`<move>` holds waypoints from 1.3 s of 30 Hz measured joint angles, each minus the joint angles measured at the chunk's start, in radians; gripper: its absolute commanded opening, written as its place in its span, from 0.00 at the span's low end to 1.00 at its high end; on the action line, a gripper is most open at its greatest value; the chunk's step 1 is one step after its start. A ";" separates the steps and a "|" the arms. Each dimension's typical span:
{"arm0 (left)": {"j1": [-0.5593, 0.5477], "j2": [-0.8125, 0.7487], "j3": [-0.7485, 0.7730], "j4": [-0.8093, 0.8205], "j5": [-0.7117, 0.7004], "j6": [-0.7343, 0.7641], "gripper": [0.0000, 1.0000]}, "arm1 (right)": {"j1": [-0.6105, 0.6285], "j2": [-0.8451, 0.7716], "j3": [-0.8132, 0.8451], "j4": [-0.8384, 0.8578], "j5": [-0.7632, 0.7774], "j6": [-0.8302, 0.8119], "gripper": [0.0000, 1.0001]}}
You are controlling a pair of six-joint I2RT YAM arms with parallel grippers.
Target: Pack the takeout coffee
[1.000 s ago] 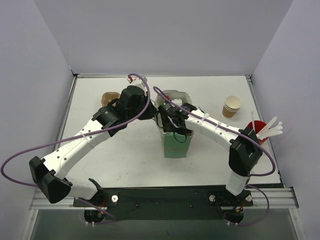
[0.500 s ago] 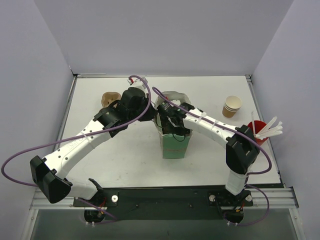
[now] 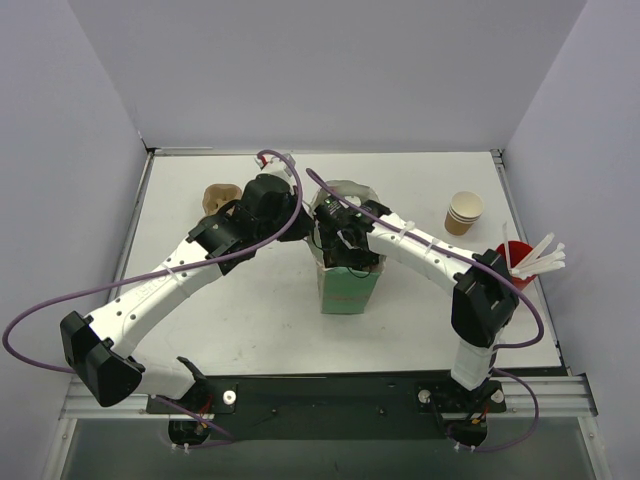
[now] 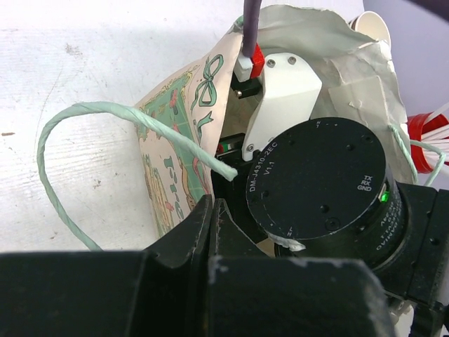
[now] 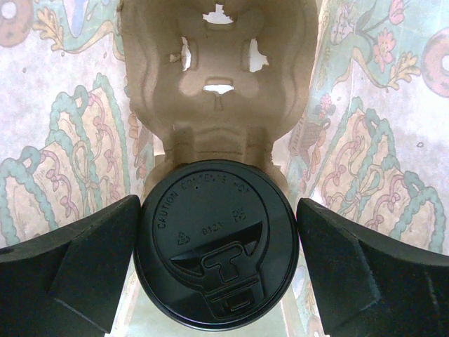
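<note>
The takeout coffee, a small brown kraft-paper cup under a round black plastic lid [image 5: 214, 253], sits deep inside the printed green paper bag [image 5: 63, 140]. The bag stands near the middle of the white table [image 3: 250, 330], well away from every edge. In the right wrist view only the lid shows, at the near pocket of the tan moulded-pulp cup carrier [image 5: 217, 105] that lies inside the bag.

The right gripper [image 5: 219, 207] is spread wide, with one black finger on each side of the lid and close against it. Whether the pads press it or stand just clear is hard to tell from this angle. The left gripper [image 4: 212, 210] is pinched tight on the bag's rim, on that arm's side, holding the mouth open.

The step in hand looks like seating and releasing the cup. To do it well, the cup should be fully down in its pocket and upright before the fingers part. The lid is wider than the cup, so the fingers should clear its rim and then rise straight up, or they may hook the lid and tip the drink. The left hold on the rim should last until the right arm is out, since the paper walls crowd in on both sides.
</note>
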 measured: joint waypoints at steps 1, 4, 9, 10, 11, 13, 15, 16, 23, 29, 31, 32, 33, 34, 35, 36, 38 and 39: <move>0.000 0.000 0.000 0.000 -0.002 0.000 0.00 | 0.000 0.000 0.002 -0.003 0.000 0.000 0.87; 0.000 0.000 0.000 0.000 -0.010 -0.002 0.00 | 0.001 0.001 0.004 -0.009 0.002 0.000 0.88; 0.000 0.002 0.000 -0.001 -0.022 -0.010 0.00 | 0.003 0.001 0.004 -0.011 0.009 0.000 0.88; 0.000 0.003 0.000 -0.001 -0.024 -0.013 0.00 | 0.004 0.001 0.004 -0.012 0.011 0.000 0.88; 0.000 0.003 0.000 -0.002 -0.027 -0.016 0.00 | 0.004 0.001 0.004 -0.012 0.013 0.000 0.88; 0.000 0.004 0.000 -0.002 -0.033 -0.020 0.00 | 0.006 0.001 0.004 -0.013 0.017 0.000 0.88; 0.000 0.004 0.000 -0.002 -0.038 -0.022 0.00 | 0.008 0.001 0.004 -0.012 0.019 0.000 0.88; 0.000 0.004 0.000 -0.003 -0.040 -0.023 0.00 | 0.008 0.001 0.004 -0.012 0.021 0.000 0.88; 0.000 0.006 0.000 -0.005 -0.050 -0.026 0.00 | 0.008 0.001 0.004 -0.012 0.028 0.000 0.88; 0.000 0.011 0.000 -0.005 -0.055 -0.027 0.00 | 0.017 0.001 0.004 -0.011 0.029 -0.001 0.90; 0.000 0.014 0.000 -0.005 -0.057 -0.027 0.00 | 0.019 0.001 0.004 -0.011 0.029 -0.003 0.91; 0.000 0.015 0.000 -0.005 -0.058 -0.027 0.00 | 0.020 0.001 0.003 -0.011 0.029 -0.005 0.91; 0.000 0.015 0.000 -0.005 -0.058 -0.027 0.00 | 0.020 0.001 0.003 -0.011 0.030 -0.006 0.91; 0.000 0.015 0.000 -0.005 -0.058 -0.027 0.00 | 0.020 0.000 0.002 -0.010 0.031 -0.008 0.91; 0.000 0.015 0.000 -0.005 -0.058 -0.027 0.00 | 0.020 0.000 0.002 -0.008 0.031 -0.010 0.92; 0.000 0.015 0.000 -0.005 -0.058 -0.027 0.00 | 0.020 -0.001 0.002 -0.007 0.032 -0.012 0.92; 0.000 0.015 0.000 -0.005 -0.058 -0.027 0.00 | 0.020 -0.001 0.002 -0.006 0.034 -0.016 0.92; 0.000 0.015 0.000 -0.005 -0.058 -0.027 0.00 | 0.020 -0.001 0.002 -0.006 0.034 -0.016 0.92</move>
